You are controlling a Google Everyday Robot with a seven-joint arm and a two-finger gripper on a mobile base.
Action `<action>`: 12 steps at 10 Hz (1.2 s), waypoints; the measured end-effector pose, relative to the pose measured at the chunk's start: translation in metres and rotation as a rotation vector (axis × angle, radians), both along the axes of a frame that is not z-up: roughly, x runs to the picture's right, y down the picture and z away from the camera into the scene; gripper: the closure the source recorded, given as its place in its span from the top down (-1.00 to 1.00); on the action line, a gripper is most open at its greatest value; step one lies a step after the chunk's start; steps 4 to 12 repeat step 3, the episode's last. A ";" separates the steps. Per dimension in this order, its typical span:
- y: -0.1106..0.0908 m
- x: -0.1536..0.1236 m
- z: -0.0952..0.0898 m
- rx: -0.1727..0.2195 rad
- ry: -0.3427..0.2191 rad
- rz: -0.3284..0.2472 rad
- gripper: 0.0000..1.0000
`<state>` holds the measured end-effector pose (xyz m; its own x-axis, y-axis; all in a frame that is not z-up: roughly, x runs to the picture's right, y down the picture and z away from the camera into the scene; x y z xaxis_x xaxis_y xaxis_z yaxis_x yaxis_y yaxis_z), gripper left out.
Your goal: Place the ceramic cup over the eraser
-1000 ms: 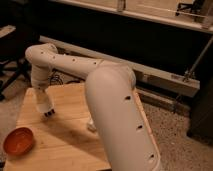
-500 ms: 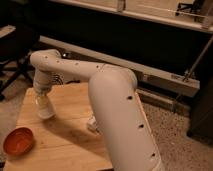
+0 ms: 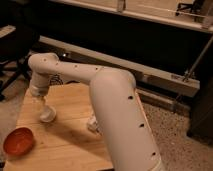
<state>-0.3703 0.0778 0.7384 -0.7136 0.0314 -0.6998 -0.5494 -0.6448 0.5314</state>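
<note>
The small white ceramic cup (image 3: 47,116) stands on the wooden table (image 3: 70,145) near its left side. My gripper (image 3: 43,105) hangs down at a slant from the white arm, directly above the cup and touching or almost touching its top. The black eraser is not visible; I cannot tell whether it is under the cup.
An orange-red bowl (image 3: 19,141) sits at the table's front left corner. A small white object (image 3: 93,124) lies beside the arm's big forearm (image 3: 120,115), which covers the right part of the table. A dark wall with a metal rail (image 3: 150,75) runs behind.
The gripper and the white cup have shifted slightly right and lower; the cup now rests on the tabletop. The bowl has not moved.
</note>
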 end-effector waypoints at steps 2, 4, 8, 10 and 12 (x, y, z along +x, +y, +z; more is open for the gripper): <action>-0.008 0.011 -0.009 0.025 -0.006 0.031 0.60; -0.013 0.018 -0.012 0.034 -0.001 0.046 0.60; -0.013 0.018 -0.012 0.034 -0.001 0.046 0.60; -0.013 0.018 -0.012 0.034 -0.001 0.046 0.60; -0.013 0.018 -0.012 0.034 -0.001 0.046 0.60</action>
